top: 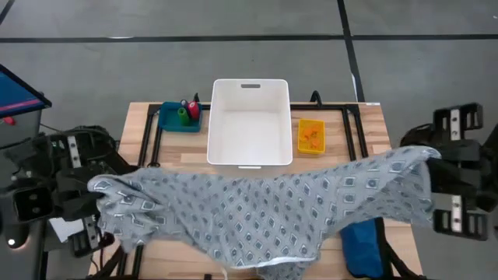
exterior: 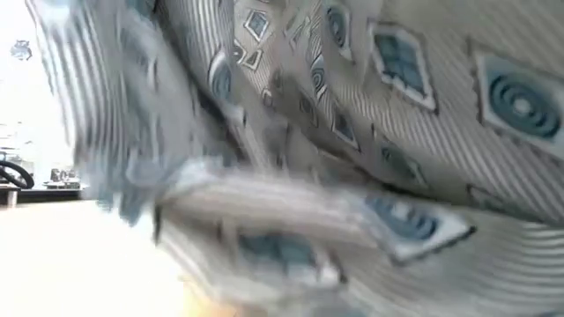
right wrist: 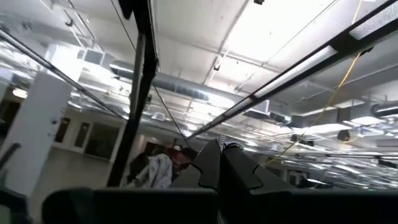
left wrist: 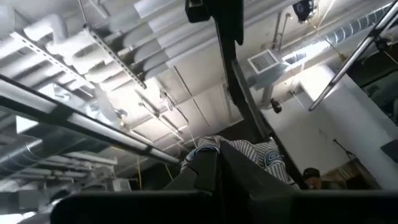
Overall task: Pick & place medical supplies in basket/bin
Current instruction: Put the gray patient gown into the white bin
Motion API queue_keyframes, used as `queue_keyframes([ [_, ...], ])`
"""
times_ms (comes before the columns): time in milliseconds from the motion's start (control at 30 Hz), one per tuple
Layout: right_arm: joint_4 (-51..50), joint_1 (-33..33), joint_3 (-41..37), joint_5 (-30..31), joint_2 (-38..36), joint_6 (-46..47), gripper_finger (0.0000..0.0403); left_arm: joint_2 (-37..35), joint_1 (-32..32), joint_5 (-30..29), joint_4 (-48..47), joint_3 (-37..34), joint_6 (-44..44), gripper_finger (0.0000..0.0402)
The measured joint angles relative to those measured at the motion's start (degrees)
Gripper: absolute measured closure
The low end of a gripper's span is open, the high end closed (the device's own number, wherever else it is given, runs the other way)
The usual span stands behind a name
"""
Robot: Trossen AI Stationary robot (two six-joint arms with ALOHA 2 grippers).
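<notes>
The large grey patterned gown (top: 264, 210) is stretched above the near half of the table, between my two arms. It fills the low view as gown (exterior: 352, 132). My left gripper (left wrist: 217, 157) is shut on its left end and my right gripper (right wrist: 219, 149) on its right end. In the high view the cloth hides only the tips of both sets of fingers. The red and green pieces (top: 187, 109) sit in a blue tray (top: 167, 120). The orange pill bottles (top: 310, 137) lie right of the white bin (top: 249, 124). I see no purple piece. My left gripper pinches a bunched bit of the gown's left end (left wrist: 252, 149) between its two fingers, which point upward toward the ceiling. The cloth spills over the fingertips. From that end (top: 105, 190) the gown runs off to the table's right, held above the table. My right gripper pinches a small bit of the gown's right end (right wrist: 231, 147) between its shut fingers, which also point upward. Only a little striped cloth shows past the fingertips. That end (top: 424, 159) is raised, and the gown sags from it toward the table's middle.
The white bin stands open at the table's far middle, beyond the gown. A blue padded pouch (top: 362, 245) lies at the near right, partly under the cloth. The gown's lower edge (top: 272, 260) hangs near the table's near edge. A dark bin (top: 19, 97) stands off the table's left.
</notes>
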Motion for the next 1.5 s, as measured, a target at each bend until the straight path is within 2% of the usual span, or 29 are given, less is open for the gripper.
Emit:
queue_keyframes([
  [100,-5.3,-1.9,7.2,0.1,3.9,0.4,0.0403,1.5,1.0,0.7,-0.3,2.3,0.7,0.0401],
  [167,-7.9,-2.4,10.1,1.0,6.2,1.4,0.0403,2.2,0.6,-4.3,-1.2,3.4,1.3,0.0401],
  [233,-5.9,-2.5,7.9,2.7,5.9,1.5,0.0403,2.7,-0.4,-10.9,-2.2,4.4,1.7,0.0401],
  [333,-6.3,0.0,7.7,9.2,6.2,3.1,0.0403,3.5,-3.5,-18.4,-3.9,5.1,1.7,0.0401],
  [433,-5.6,2.6,7.8,11.0,7.1,3.3,0.0403,4.3,-7.3,-24.9,-4.1,5.1,1.7,0.0401],
  [700,-4.9,6.2,7.7,12.9,10.6,10.3,0.0403,7.6,-13.3,-32.5,-4.2,5.2,-2.9,0.0401],
  [933,-2.7,7.9,7.7,13.2,15.3,19.1,0.0403,10.7,-22.8,-31.9,-3.2,5.2,-6.3,0.0401],
  [1000,1.1,8.0,7.7,12.6,16.7,19.4,0.0403,11.4,-25.0,-29.2,-1.1,5.1,-5.9,0.0401],
  [1067,5.0,7.7,7.7,9.8,17.7,19.2,0.0403,11.4,-26.8,-23.4,0.0,5.1,-5.6,0.0401],
  [1167,8.9,7.3,7.7,3.3,18.9,19.2,0.0403,11.3,-27.1,-15.4,-0.9,5.8,-6.3,0.0401],
  [1333,8.5,5.5,9.5,-4.8,22.0,23.0,0.0403,11.4,-26.1,-10.2,-8.1,6.6,-16.1,0.0401],
  [1433,9.1,4.9,9.6,-4.8,23.4,23.1,0.0403,12.0,-24.9,-5.5,-9.7,6.6,-18.0,0.0401],
  [1500,9.1,5.0,9.9,-2.5,23.8,23.0,0.0403,12.2,-24.5,-6.0,-9.5,6.6,-17.8,0.0401],
])
